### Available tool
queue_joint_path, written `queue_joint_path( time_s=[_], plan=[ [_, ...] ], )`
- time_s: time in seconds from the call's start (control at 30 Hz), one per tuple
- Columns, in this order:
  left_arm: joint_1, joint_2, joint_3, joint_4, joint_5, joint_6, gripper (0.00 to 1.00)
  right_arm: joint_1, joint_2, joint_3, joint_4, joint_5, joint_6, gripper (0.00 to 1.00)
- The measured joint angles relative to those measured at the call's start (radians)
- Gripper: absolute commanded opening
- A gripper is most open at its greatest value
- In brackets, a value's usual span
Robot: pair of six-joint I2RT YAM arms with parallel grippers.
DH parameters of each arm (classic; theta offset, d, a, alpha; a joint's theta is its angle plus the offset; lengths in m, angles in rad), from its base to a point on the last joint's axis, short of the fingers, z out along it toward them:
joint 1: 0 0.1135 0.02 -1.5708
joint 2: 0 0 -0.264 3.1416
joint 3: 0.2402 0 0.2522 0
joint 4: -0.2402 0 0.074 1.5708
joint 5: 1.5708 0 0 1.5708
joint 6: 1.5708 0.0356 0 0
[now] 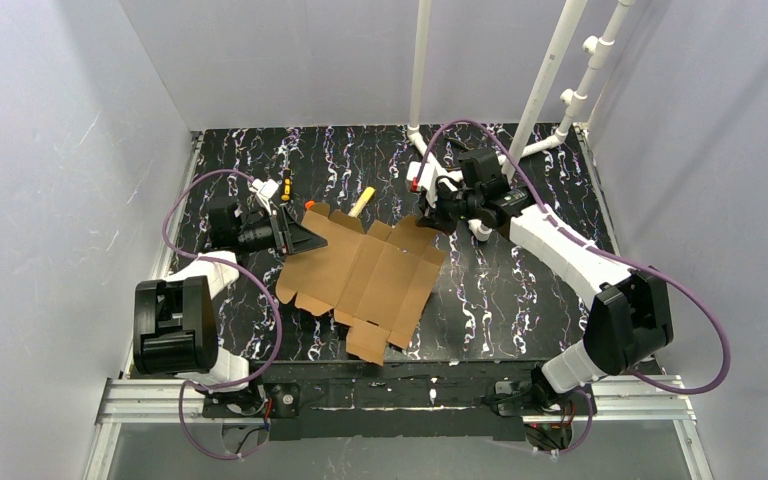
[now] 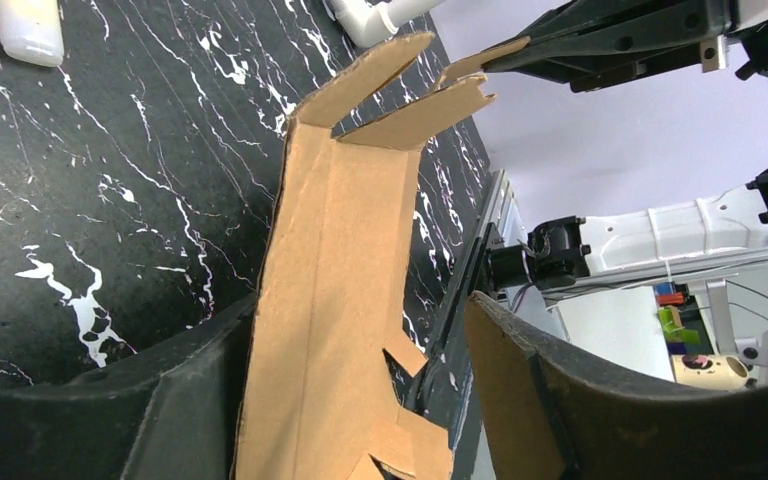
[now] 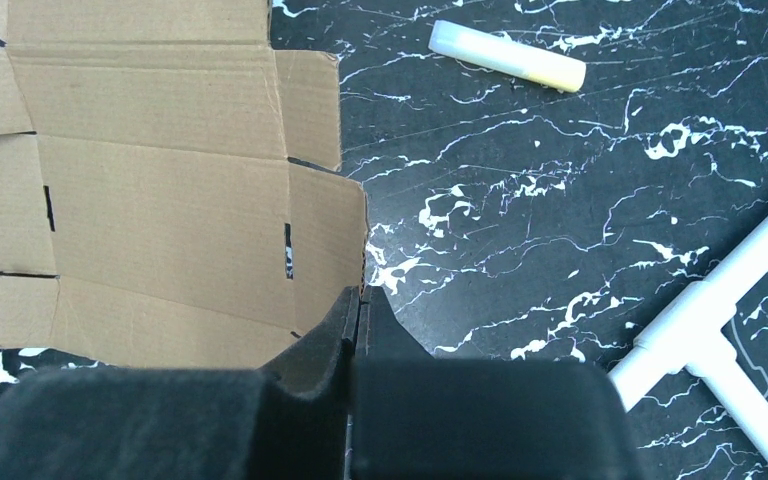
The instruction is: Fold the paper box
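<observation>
- Top view: the paper box (image 1: 360, 280) is held up as an unfolded brown sheet, flaps spread, over the middle of the black marbled tabletop (image 1: 520, 290). The left hand (image 1: 295, 237) sits at the sheet's left edge. The right hand (image 1: 438, 215) is at its far right corner. A small white and yellow tube (image 1: 362, 202) lies just beyond the sheet's far edge, and a white pipe frame (image 1: 550, 90) stands at the back.
- Left wrist view: the left hand (image 2: 360, 310) has its fingers (image 2: 180, 400) set wide apart. The paper box (image 2: 330, 300) runs between them, close against one finger and clear of the other. At the sheet's far end the flaps tilt up, and the right hand's dark fingers meet one raised tab there.
- Right wrist view: the right hand (image 3: 357, 310) has its fingers pressed together, pinching the near edge of the paper box (image 3: 160, 200) at a corner. The tube (image 3: 508, 56) lies apart on the tabletop (image 3: 560, 200), and the pipe frame (image 3: 700, 320) is at the right.
</observation>
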Motion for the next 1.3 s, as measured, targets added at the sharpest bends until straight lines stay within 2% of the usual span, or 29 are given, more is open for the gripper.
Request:
queue_joint_path(
  time_s=[0.03,0.1,0.17,0.43,0.47,0.67,0.87,1.07,1.3],
  plan=[
    [0.0,-0.005,0.0,-0.001,-0.006,-0.01,0.57,0.0,0.01,0.004,0.001,0.006,0.004,0.01],
    [0.0,-0.022,-0.002,0.0,-0.021,-0.024,0.43,0.0,0.028,0.008,0.006,0.016,0.01,0.01],
    [0.0,-0.053,-0.013,0.002,-0.039,-0.037,0.38,0.0,0.044,0.01,0.01,0.027,0.018,0.01],
    [-0.017,-0.177,-0.029,0.005,-0.121,-0.06,0.02,-0.001,0.067,0.012,0.036,0.035,0.053,0.01],
    [-0.02,-0.187,-0.029,0.004,-0.131,-0.062,0.0,-0.001,0.073,0.013,0.041,0.034,0.058,0.01],
    [-0.042,-0.275,-0.031,-0.047,-0.199,-0.03,0.0,-0.001,0.137,0.019,0.074,0.028,0.097,0.01],
    [-0.089,-0.388,0.0,-0.225,-0.309,0.126,0.0,-0.001,0.17,0.018,0.109,0.002,0.139,0.01],
    [-0.203,-0.365,0.168,-0.483,-0.434,0.303,0.0,-0.007,0.198,0.004,0.142,-0.042,0.182,0.01],
    [-0.235,-0.269,0.314,-0.646,-0.5,0.409,0.0,-0.021,0.206,-0.021,0.205,-0.092,0.249,0.01]
  ],
)
